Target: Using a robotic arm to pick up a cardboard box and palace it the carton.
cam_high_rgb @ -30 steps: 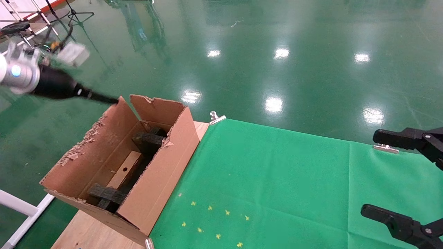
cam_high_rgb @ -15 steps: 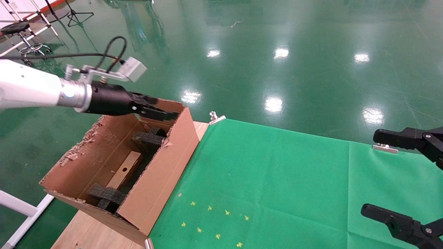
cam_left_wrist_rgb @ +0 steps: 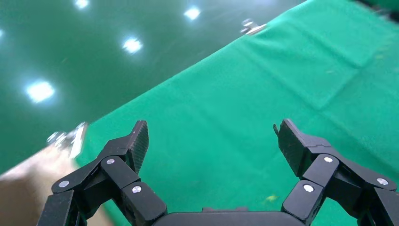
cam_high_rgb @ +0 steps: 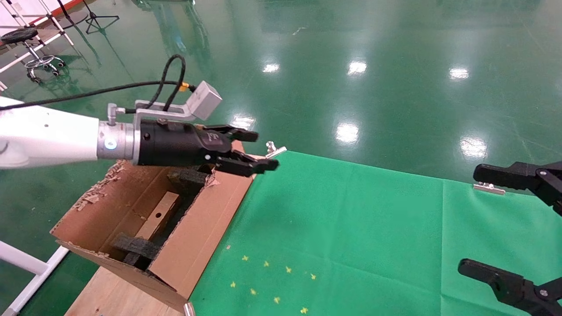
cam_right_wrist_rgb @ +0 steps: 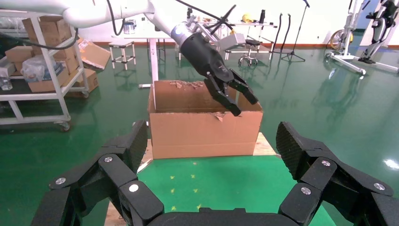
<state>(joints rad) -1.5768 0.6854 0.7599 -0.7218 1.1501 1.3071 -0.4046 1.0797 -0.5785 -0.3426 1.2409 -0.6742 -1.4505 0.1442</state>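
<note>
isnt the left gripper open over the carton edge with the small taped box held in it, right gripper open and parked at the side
One thing is wrong: the left gripper holds nothing. The left wrist view shows its open fingers with only green cloth between them. It is above the carton edge, and the right gripper is open at the side.

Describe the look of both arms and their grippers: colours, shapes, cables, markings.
The left arm is a thick white tube ending in a silver collar with a small blue dot. Its left gripper is black, with linked fingers pinned by silver rivets. A silver bracket carries a grey block and a looping black cable. The right gripper shows the same black riveted fingers.
</note>
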